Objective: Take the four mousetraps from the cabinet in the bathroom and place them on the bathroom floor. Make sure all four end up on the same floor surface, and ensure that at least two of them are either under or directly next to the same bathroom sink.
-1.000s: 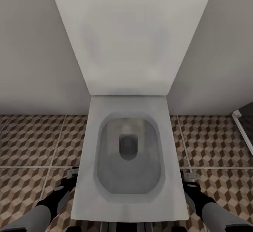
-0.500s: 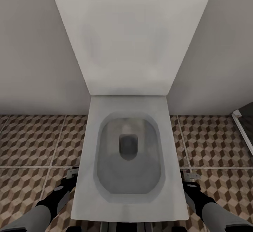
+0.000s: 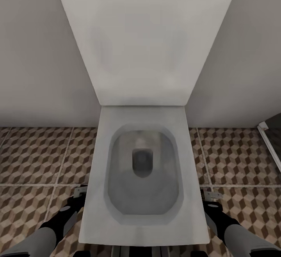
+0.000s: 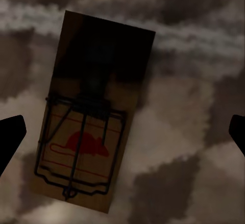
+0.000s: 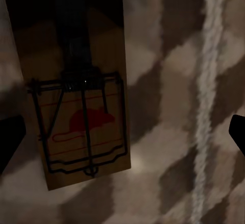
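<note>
Placing step: left gripper (image 4: 122, 132) and right gripper (image 5: 122, 134) both spread wide, one mousetrap (image 4: 92, 114) flat on floor (image 4: 204, 81) beneath each, second trap (image 5: 76, 91) likewise; toilet (image 3: 144, 163) between the arms; next move, by judgement: lift clear and check both traps lie beside the toilet

My left arm (image 3: 50, 229) and right arm (image 3: 230, 231): grey forearm shells, black wrist housings, small silver brackets at the ends. Wrist views show black fingertips (image 4: 10, 137) at frame edges.

You face a white toilet (image 3: 142, 171) | bathroom floor (image 3: 35, 155) tiles flank it | your arms sit low beside the bowl
</note>
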`<state>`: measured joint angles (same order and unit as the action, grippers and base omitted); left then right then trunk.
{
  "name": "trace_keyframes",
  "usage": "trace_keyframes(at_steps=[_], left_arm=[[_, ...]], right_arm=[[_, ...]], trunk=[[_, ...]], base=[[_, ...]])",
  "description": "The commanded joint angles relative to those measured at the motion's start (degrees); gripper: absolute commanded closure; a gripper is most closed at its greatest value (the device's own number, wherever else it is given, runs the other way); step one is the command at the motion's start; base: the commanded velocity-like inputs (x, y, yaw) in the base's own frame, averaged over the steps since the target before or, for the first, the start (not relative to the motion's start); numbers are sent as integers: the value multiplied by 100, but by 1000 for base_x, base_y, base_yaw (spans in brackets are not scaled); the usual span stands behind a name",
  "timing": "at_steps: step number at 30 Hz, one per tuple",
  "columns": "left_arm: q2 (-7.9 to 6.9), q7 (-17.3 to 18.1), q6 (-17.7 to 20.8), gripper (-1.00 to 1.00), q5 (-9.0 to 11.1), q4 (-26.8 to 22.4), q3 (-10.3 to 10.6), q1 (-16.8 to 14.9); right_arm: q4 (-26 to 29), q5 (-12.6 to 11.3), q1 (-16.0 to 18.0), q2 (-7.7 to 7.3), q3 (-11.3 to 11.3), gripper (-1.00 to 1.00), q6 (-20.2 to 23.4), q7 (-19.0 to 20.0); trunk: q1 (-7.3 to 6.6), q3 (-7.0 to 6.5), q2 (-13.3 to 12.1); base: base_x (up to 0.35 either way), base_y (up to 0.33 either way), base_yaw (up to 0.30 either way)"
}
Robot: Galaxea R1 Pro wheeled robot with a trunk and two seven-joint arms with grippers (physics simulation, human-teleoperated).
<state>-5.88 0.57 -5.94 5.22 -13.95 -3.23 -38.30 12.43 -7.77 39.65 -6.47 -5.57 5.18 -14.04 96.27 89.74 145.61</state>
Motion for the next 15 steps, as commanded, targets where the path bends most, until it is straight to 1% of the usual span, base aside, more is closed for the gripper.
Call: trace_keyframes(at_steps=[1, 8, 15], left_arm=[[0, 6, -17, -100, 55, 2, -2, -2], [-5, 8, -26, -100, 55, -37, 5, -2], [-23, 11, -145, -100, 57, -56, -1, -2]], right_arm=[[14, -58, -1, -4, -50, -100, 36, -29], [14, -53, -1, -4, -50, -100, 36, -29], [14, -49, -1, -4, -57, -100, 30, -29]], trunk=[[-1, 3, 1], [-1, 3, 1], [-1, 3, 1]], base=[[-26, -23, 0], [-105, -95, 0], [-57, -26, 0]])
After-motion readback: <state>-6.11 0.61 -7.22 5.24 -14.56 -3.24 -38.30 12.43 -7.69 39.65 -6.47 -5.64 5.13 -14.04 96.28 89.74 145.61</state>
